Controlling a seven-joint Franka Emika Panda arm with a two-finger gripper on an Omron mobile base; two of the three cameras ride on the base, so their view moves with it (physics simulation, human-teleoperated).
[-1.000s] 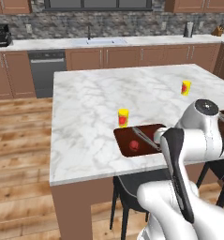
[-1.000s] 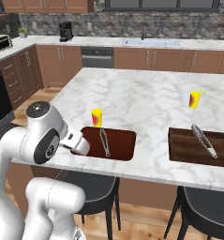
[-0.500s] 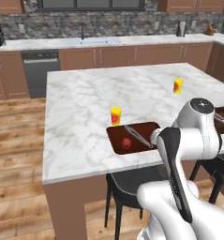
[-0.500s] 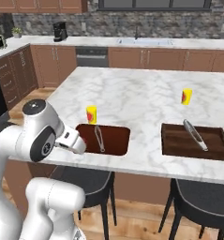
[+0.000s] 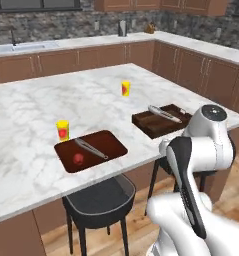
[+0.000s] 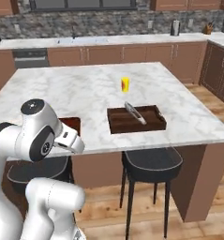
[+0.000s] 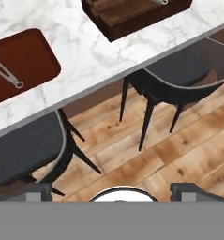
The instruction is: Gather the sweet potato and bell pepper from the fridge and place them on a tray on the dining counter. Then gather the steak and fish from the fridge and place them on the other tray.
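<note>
Here, going left to right along the near edge of the dining counter (image 5: 31,105): a yellow cup (image 5: 63,130), then the flat tray (image 5: 91,150) with a small red item (image 5: 78,158), likely the bell pepper but too small to be sure, and tongs (image 5: 91,148) lying diagonally. A second yellow cup (image 5: 125,88) stands further in toward the counter's middle. Right of that, near the right-hand corner, sits the deeper walled tray (image 5: 158,121) with another pair of tongs (image 5: 163,114); no food visible in it. Two dark stools (image 6: 151,164) are tucked under the near edge.

The gripper (image 7: 117,193) hangs above counter height, off the near edge, pointing down at wood floor between the stools. Its tips are apart with nothing between them, so it is open and empty.

No sweet potato, steak or fish can be seen, nor a fridge. Key relation: both trays lie ahead of the claw, while the remaining food must be elsewhere, so my guess is a drive to the fridge comes next.
</note>
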